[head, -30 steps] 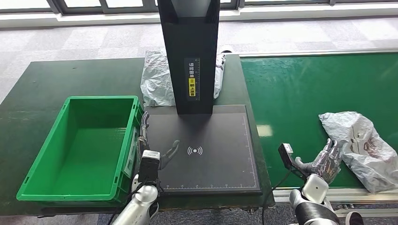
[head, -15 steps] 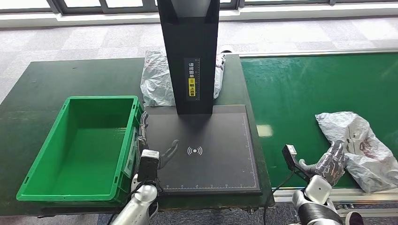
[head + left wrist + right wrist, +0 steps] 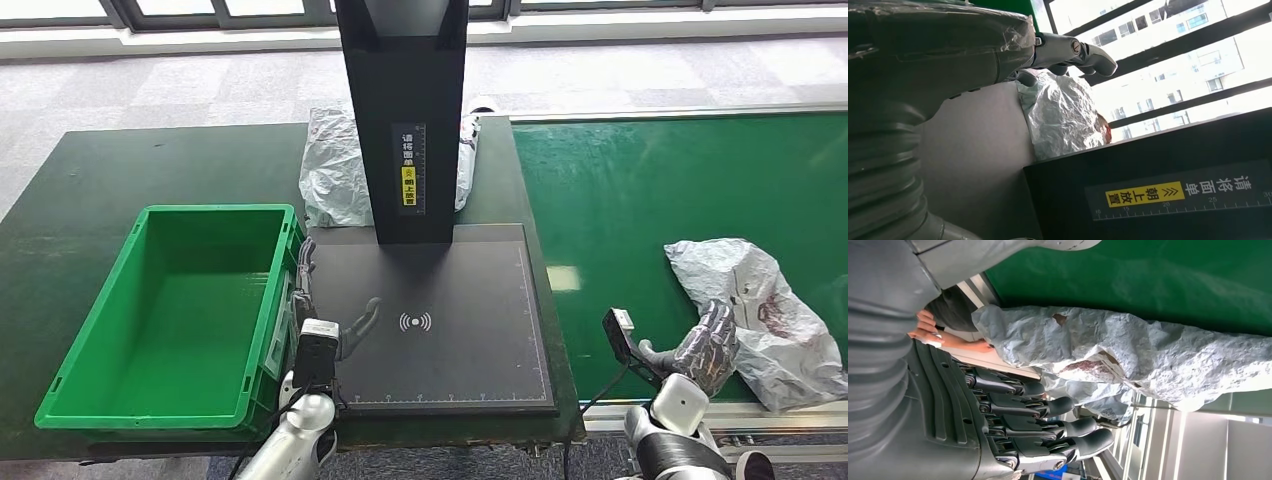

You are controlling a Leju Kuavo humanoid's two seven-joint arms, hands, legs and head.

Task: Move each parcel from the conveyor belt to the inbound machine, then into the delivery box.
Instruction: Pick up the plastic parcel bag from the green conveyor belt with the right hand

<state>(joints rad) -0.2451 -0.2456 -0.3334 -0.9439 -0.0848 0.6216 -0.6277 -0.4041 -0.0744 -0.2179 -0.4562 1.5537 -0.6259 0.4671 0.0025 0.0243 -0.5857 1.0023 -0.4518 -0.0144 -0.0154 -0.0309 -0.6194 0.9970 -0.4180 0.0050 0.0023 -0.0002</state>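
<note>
Right robot hand (image 3: 708, 347) sat at the near edge of the crumpled grey plastic parcel bag (image 3: 762, 315) on the green conveyor belt (image 3: 620, 200), fingers extended and apart, nothing gripped; contact unclear. Left robot hand (image 3: 335, 325) was open and empty, resting over the flat black scanner plate of the inbound machine (image 3: 470, 330), beside the green plastic delivery box (image 3: 190, 310) on the dark tabletop (image 3: 80, 190). Risk: the slack film could slip or bunch in a shallow grasp, so the hand might pinch only loose plastic and drop the bag.
</note>
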